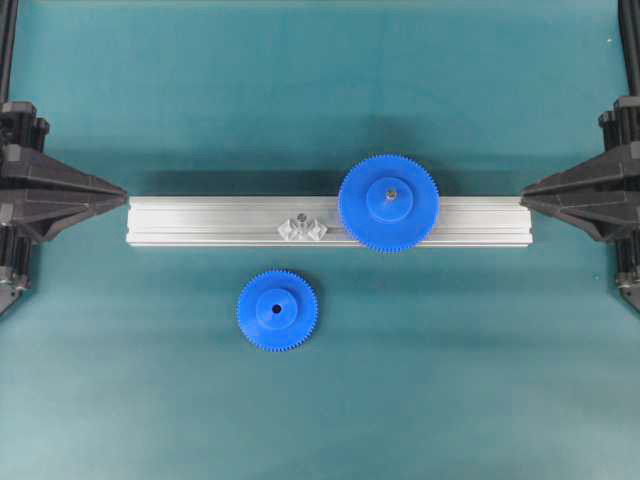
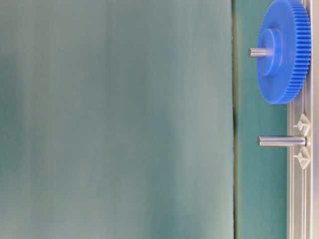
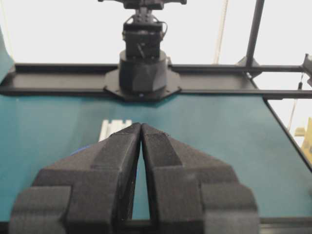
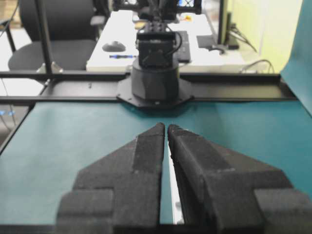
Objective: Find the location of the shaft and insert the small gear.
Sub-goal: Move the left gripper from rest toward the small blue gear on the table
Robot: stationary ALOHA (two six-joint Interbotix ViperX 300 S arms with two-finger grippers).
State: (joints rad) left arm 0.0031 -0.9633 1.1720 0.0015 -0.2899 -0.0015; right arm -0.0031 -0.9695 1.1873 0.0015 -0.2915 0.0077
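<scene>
The small gear, blue with a dark centre hole, lies flat on the teal mat just in front of the aluminium rail. On the rail stands the shaft, a thin grey pin between two clear faceted pieces; from table level the shaft sticks out bare. My left gripper rests shut and empty at the rail's left end. My right gripper sits shut and empty at the rail's right end. In the left wrist view the left gripper has its tips touching; in the right wrist view the right gripper leaves only a sliver.
A larger blue gear with a grey pin at its hub sits on the rail to the right of the shaft; it also shows at table level as the larger gear. Black arm bases stand at both table ends.
</scene>
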